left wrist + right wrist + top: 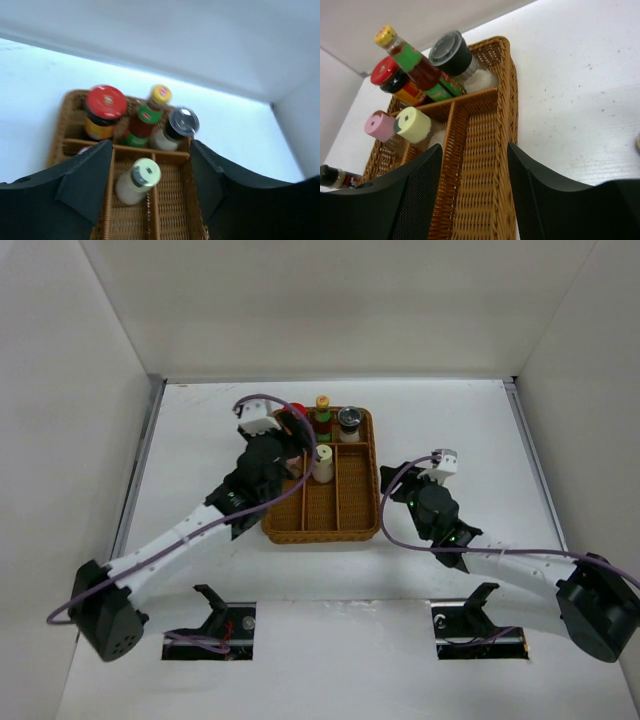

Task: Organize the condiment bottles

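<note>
Left fingers point(85, 180) apart, seemingly above tray point(172, 215)

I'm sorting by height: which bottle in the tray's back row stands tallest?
The yellow-capped bottle with the green label, between the red-capped jar and the grey-lidded jar; its neck rises above both.

No text legible to me. Beyond the left fingers point(82, 185), the red-capped jar point(105, 107) shows pale print on its lid. The yellow-capped bottle point(145, 120) beside it shows a red neck badge. Both are too blurred to read.
</note>
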`<state>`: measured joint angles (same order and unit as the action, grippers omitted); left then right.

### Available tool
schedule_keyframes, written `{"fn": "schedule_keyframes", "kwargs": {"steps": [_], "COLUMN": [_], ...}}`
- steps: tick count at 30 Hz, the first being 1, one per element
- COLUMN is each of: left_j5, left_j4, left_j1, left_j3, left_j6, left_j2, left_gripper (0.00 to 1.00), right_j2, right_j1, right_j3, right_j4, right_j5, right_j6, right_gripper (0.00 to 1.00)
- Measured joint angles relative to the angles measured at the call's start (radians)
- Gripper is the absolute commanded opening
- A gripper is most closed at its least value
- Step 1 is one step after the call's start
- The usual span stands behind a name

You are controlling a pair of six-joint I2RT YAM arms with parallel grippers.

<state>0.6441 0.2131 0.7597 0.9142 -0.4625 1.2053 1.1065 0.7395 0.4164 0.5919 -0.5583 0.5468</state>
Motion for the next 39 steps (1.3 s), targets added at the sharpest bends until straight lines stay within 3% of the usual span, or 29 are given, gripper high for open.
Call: {"fn": "schedule_keyframes", "kwargs": {"steps": [2,4,9,15,25,39], "left_j5": [0.019,0.027,0.002,-0.096,-0.172,-0.17], "left_j4": [-0.032,-0.114,-0.386,-0.528,-0.468,-0.351], "left_j1": [-0.035,-0.092,-0.279,-0.451,-0.46,-0.478], "left_j3": [-0.034,-0.073,-0.175,-0.281,-0.31,-0.31], "left_j6": [-0.024,-0.069,-0.193,-0.246,-0.238,-0.222], "left_j2": [-0.089,-0.163,-0.276,-0.281,-0.198,-0.079], "left_gripper": [0.47,0.43,0.5,0.56,0.62,0.5], "right_j2": [0.014,0.018,0.03,0.06,0.082,0.096], "right_j1": [0.0,0.0,0.0,0.001,0.009,0.014], "right_j3": [0.002,0.002,0.013,0.028,0.044,0.053], "right_j4": [-0.001,0.0,0.0,0.0,-0.001,-0.001], "right_j5": [0.006,0.01,0.018,0.027,0.046,0.058], "right_j6": [0.0,0.0,0.0,0.0,0.0,0.0], "right_gripper": [0.59,0.59,0.6,0.6,0.6,0.59]}}
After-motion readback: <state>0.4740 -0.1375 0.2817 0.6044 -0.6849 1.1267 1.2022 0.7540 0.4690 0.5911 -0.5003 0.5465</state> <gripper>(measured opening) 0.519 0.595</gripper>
